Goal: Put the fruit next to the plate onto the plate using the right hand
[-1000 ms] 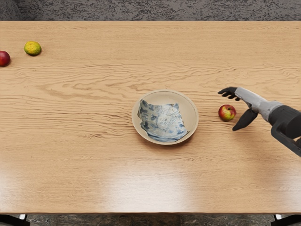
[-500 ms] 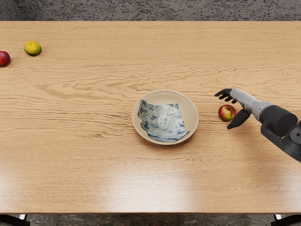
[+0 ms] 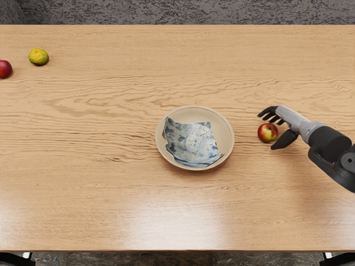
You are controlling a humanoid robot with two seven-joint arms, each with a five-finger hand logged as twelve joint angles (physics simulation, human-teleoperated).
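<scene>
A small red-and-yellow apple (image 3: 268,132) lies on the table just right of the beige plate (image 3: 224,125) with a blue-white pattern in its middle. My right hand (image 3: 275,127) sits right beside the apple, its arm entering from the right edge. The dark fingers (image 3: 270,114) reach above the apple and the thumb (image 3: 284,140) lies below and to its right, so the hand brackets the fruit from the right. The fingers are spread and hold nothing. The left arm does not show.
A yellow-green fruit (image 3: 38,56) and a red fruit (image 3: 4,68) lie at the far left of the wooden table (image 3: 111,183). The table's back edge runs along the top of the picture.
The right hand has barely moved beside the apple, and the thumb is still close beside it. The apple and plate have stayed put.
</scene>
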